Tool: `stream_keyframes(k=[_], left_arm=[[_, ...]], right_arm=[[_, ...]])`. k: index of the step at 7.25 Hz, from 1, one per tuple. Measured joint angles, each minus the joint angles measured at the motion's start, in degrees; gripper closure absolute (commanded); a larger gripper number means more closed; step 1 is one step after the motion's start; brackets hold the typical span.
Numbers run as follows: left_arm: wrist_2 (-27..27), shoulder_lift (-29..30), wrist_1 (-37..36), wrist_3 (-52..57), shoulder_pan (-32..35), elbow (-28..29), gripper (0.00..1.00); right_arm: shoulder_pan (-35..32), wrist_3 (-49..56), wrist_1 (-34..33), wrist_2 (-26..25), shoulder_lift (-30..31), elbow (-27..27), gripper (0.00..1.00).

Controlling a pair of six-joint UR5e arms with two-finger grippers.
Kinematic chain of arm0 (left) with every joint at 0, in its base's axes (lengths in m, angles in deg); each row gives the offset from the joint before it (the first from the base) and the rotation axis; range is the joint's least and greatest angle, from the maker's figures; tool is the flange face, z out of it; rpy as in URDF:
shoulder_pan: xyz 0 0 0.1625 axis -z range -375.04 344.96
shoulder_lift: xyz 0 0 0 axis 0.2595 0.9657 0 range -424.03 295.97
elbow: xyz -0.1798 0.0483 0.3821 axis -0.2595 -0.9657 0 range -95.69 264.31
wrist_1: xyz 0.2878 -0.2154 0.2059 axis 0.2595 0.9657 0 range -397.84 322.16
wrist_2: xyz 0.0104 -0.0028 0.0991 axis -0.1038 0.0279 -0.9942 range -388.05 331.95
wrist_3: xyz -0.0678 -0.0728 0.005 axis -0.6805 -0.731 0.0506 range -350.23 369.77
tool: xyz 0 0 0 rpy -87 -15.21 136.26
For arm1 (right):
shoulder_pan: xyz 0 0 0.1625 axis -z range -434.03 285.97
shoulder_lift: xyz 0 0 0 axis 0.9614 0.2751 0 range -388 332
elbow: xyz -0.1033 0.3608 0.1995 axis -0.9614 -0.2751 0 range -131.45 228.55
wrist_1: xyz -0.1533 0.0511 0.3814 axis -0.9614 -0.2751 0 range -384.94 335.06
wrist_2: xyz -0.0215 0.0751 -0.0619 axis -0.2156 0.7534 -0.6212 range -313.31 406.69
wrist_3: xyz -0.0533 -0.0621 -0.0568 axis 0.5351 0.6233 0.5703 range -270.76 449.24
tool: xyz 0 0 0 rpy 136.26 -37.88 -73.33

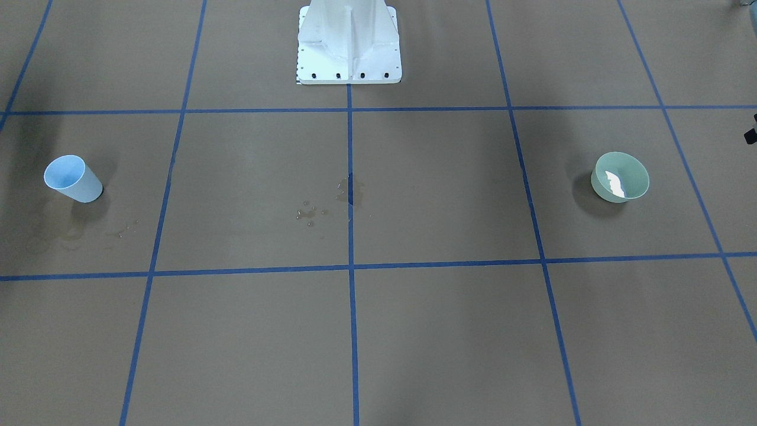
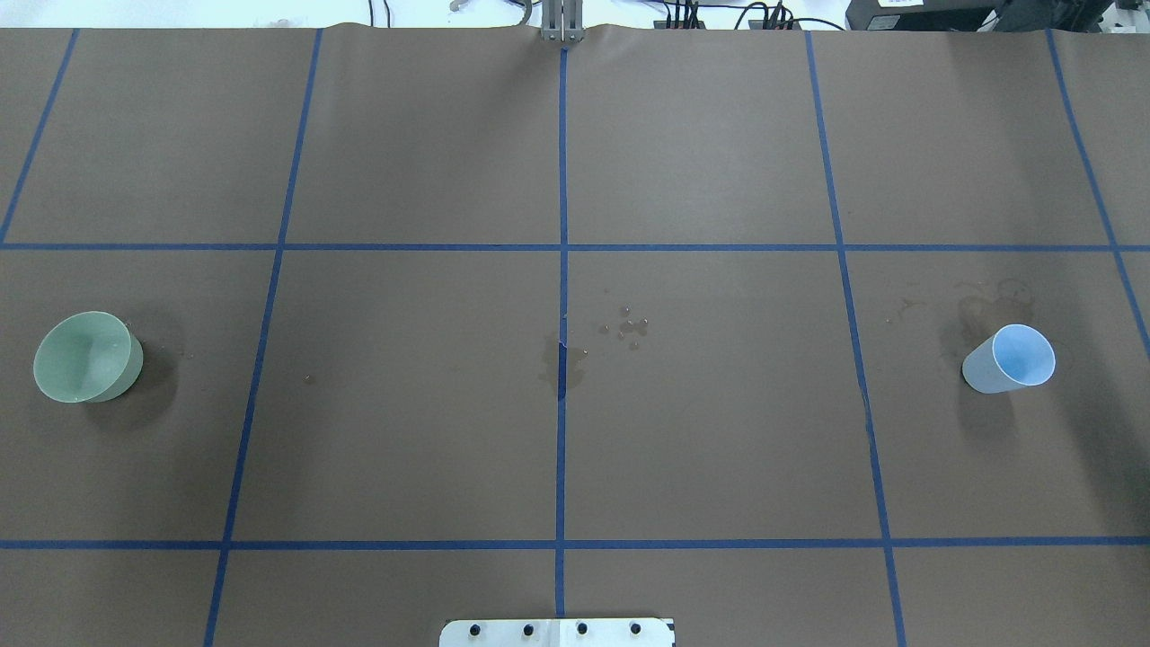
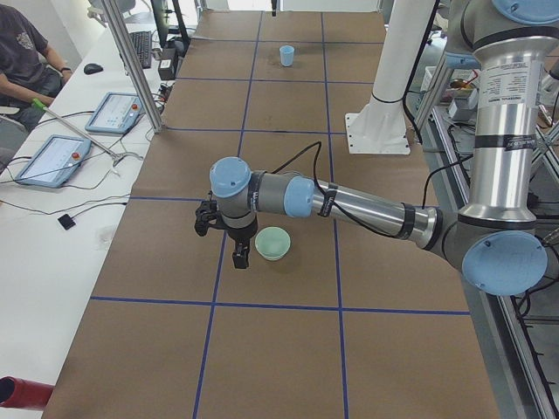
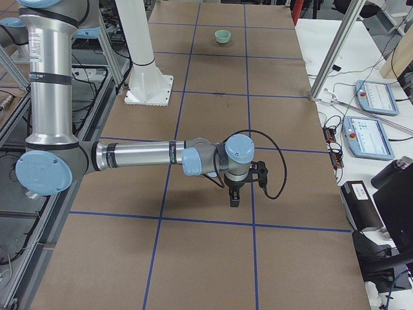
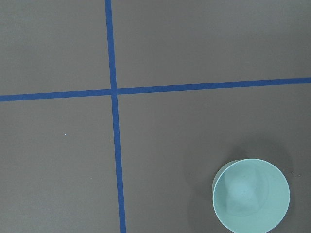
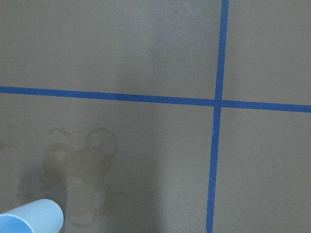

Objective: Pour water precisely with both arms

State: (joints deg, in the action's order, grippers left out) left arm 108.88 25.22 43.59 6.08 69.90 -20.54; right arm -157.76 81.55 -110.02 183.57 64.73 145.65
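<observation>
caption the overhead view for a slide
Green bowl left, blue cup right, spilled droplets on the brown table between them.

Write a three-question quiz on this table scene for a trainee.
1. True or false: the green bowl stands on the robot's left side of the table.
2. Which vessel stands beside the dried ring stains? A) green bowl B) blue cup
3. Fill in: the spilled water droplets lie near the table's ____.
Key: 1 true; 2 B; 3 centre.
</observation>
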Motion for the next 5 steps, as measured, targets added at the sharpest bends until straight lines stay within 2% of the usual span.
stream_keyframes(k=[5], left_arm=[[1.1,-0.1,0.6,0.1,0.0,-0.1,0.0]], right_arm=[[0.1,0.1,0.0,0.1,0.1,0.0,0.0]])
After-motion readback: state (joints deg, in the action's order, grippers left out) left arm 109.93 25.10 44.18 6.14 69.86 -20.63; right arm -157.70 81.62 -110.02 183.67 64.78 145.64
